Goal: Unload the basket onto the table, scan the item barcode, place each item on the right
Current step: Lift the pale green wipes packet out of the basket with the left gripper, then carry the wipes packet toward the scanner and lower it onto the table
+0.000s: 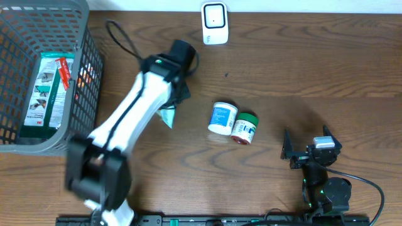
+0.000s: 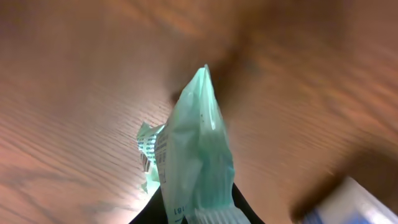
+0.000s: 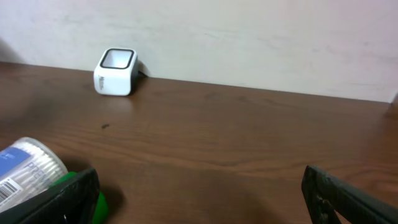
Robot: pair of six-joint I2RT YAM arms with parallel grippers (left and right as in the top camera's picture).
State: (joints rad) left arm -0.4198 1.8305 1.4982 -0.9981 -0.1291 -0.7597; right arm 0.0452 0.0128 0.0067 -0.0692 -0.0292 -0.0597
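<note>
A mint-green packet (image 2: 196, 162) fills the left wrist view and hangs above the wood tabletop. My left gripper (image 2: 199, 216) is shut on its lower crimped end. From overhead the packet (image 1: 168, 117) pokes out beneath the left gripper (image 1: 176, 100) at the table's middle left. The white scanner (image 1: 215, 24) stands at the back edge, apart from the packet; it shows as a scanner (image 3: 116, 71) in the right wrist view too. My right gripper (image 1: 308, 154) rests open at the front right, with nothing between its fingers (image 3: 62, 199).
A grey basket (image 1: 88, 56) at the far left holds a flat white and green package (image 1: 47, 94). A white and blue canister (image 1: 222, 118) and a green-lidded jar (image 1: 245, 128) lie side by side at the table's centre.
</note>
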